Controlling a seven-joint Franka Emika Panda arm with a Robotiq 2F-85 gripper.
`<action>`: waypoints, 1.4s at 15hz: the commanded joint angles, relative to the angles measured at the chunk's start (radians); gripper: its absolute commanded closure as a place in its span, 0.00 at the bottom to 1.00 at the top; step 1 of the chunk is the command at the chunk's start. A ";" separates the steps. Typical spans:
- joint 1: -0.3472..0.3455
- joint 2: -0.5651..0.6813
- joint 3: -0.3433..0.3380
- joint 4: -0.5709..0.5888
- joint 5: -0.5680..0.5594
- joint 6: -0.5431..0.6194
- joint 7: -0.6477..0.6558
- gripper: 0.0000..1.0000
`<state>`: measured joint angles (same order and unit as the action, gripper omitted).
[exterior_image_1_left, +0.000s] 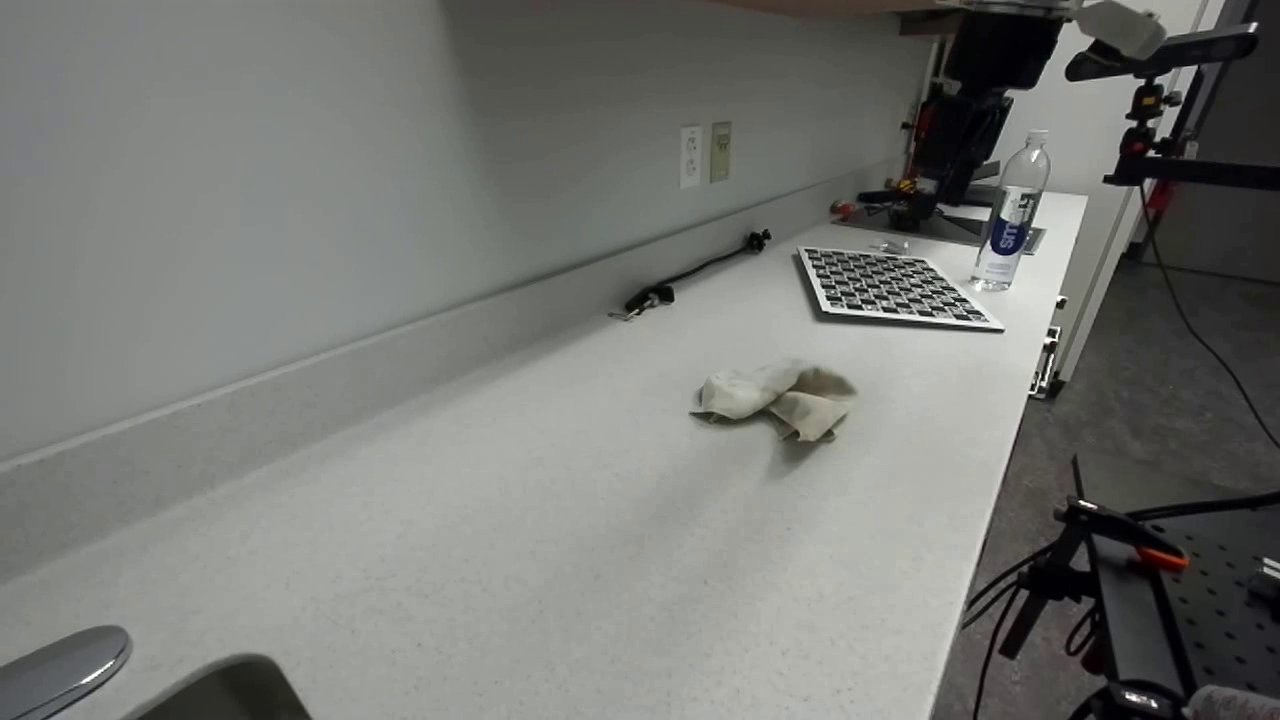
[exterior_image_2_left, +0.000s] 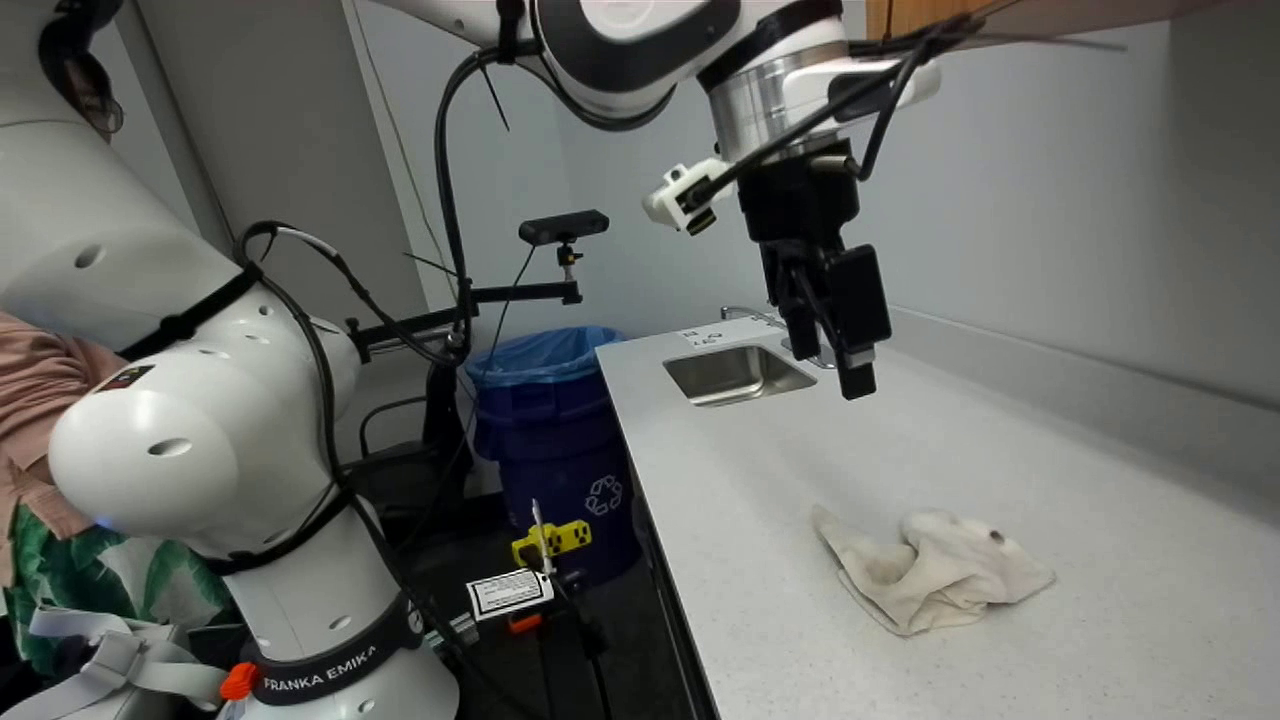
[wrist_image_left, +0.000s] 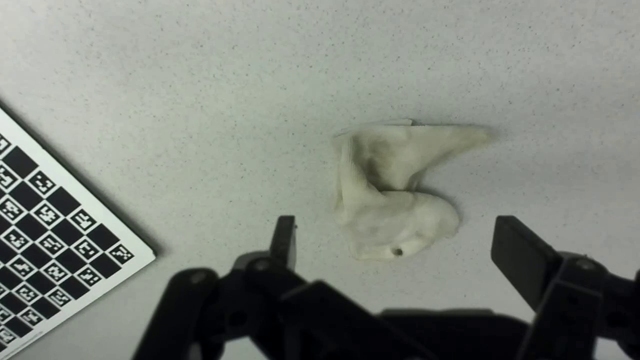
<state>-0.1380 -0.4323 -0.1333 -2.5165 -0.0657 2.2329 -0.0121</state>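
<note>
The cloth (wrist_image_left: 385, 222) lies in a loose heap on the counter (exterior_image_1_left: 500, 560), pale and rumpled, one corner drawn out to a point and a small dark spot near its rounded end. Nothing has hold of it. The gripper (wrist_image_left: 400, 232) hangs above with its jaws spread wide and empty, and in an exterior view there's plenty of air between the fingers (exterior_image_2_left: 858, 380) and the cloth. Looking down from the wrist, the heap shows in the gap between the two fingertips and beyond them.

As for how far along things are, I'd judge that the arm (exterior_image_2_left: 240, 420) has the gripper roughly over the cloth, and that's as much as is done: no grip is made, nothing is lifted, and the cloth is neither folded neatly nor spread flat. Whether this is the start of the handling or a pause partway, I can't tell from where I stand.

Further out, a checkered board (exterior_image_1_left: 890, 285) lies near the cloth, not touching it, with a bottle (exterior_image_1_left: 1010, 220) upright just beside it. A black cable (exterior_image_1_left: 650, 297) runs along the back, below an outlet (exterior_image_1_left: 690, 157). The other way along are the sink (exterior_image_2_left: 735, 375) and faucet (exterior_image_1_left: 60, 670), and past the counter's edge stands a blue bin (exterior_image_2_left: 550, 440).
</note>
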 joint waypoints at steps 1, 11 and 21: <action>0.027 0.069 0.021 -0.039 0.021 0.122 0.000 0.00; 0.044 0.182 0.061 -0.049 0.000 0.218 0.001 0.00; 0.052 0.300 0.068 -0.010 -0.016 0.302 -0.016 0.00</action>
<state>-0.0955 -0.2124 -0.0685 -2.5638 -0.0724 2.4802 -0.0148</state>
